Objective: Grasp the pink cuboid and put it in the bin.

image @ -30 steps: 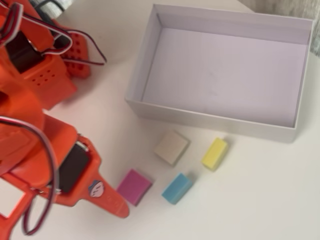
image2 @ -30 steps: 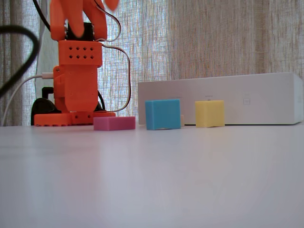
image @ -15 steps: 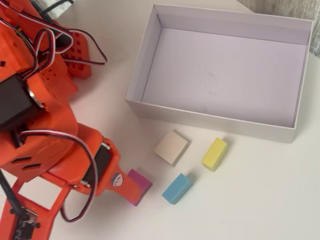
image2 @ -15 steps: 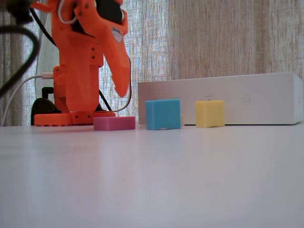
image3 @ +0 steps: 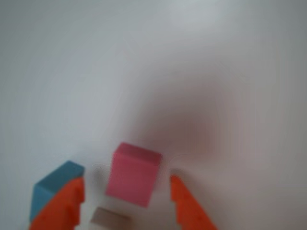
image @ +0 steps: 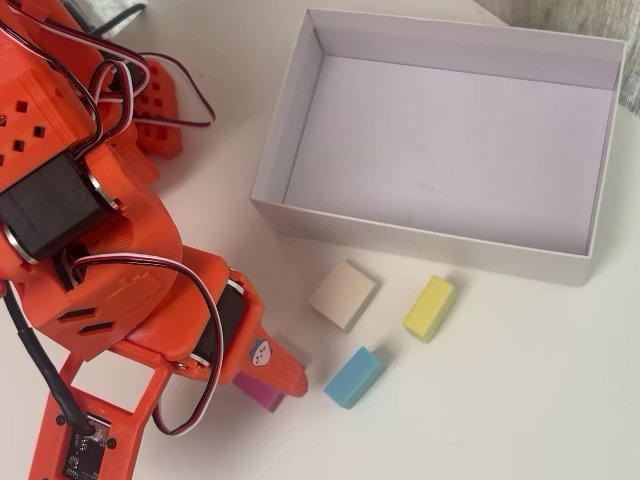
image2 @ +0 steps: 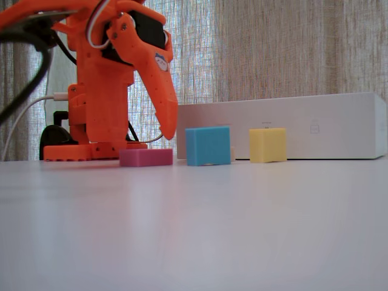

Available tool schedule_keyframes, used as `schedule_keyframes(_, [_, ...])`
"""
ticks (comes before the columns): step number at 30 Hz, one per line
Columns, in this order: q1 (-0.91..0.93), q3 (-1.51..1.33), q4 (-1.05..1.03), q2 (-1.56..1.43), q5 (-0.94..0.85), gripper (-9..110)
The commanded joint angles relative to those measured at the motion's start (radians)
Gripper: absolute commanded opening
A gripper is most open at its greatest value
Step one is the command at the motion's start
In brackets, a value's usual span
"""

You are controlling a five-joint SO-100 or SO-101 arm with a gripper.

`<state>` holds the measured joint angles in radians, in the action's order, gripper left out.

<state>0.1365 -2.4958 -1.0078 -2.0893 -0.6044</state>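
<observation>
Overhead view: my orange arm (image: 110, 280) reaches across the white desk (image: 520, 400) from the left. My gripper (image: 285, 385) covers most of the pink cuboid (image: 258, 393), of which only a magenta corner shows beneath the finger. Just right of it lies a blue block (image: 352, 377), with a beige block (image: 343, 295) and a yellow block (image: 429, 308) farther up, all three apart from one another. The bin (image: 285, 130), a white box with low walls, sits beyond them, its floor bare.

Fixed view, low at desk level: my gripper (image2: 168, 130) points down, its tip hanging above the right end of the pink cuboid (image2: 145, 157) and clear of it. The cuboid lies flat on the desk (image2: 194, 230) in front of my base (image2: 91, 150). The blue block (image2: 208, 145) and the yellow block (image2: 267, 145) stand to its right, with the bin's (image2: 303, 124) long wall behind them and a curtain (image2: 273, 48) at the back.

Wrist view, blurred: my gripper (image3: 125, 196) is partly open, one orange finger (image3: 64, 203) at lower left and the other at lower right. The pink cuboid (image3: 133, 174) sits between them, touching neither. The blue block (image3: 50, 184) shows behind the left finger, and a sliver of the beige block (image3: 110, 220) lies at the bottom edge.
</observation>
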Motion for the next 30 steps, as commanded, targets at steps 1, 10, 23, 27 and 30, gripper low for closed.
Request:
schedule_keyframes(1, [-0.003, 0.002, 0.023, 0.012, 0.008, 23])
schedule_keyframes(10, [0.000, -0.029, 0.055, 0.034, 0.008, 22])
schedule_keyframes(23, [-0.009, -0.041, 0.058, 0.034, 0.009, 0])
schedule_keyframes(27, [-0.009, -0.041, 0.058, 0.034, 0.009, -8])
schedule_keyframes(30, [-0.008, -0.041, 0.058, 0.026, 0.009, -8])
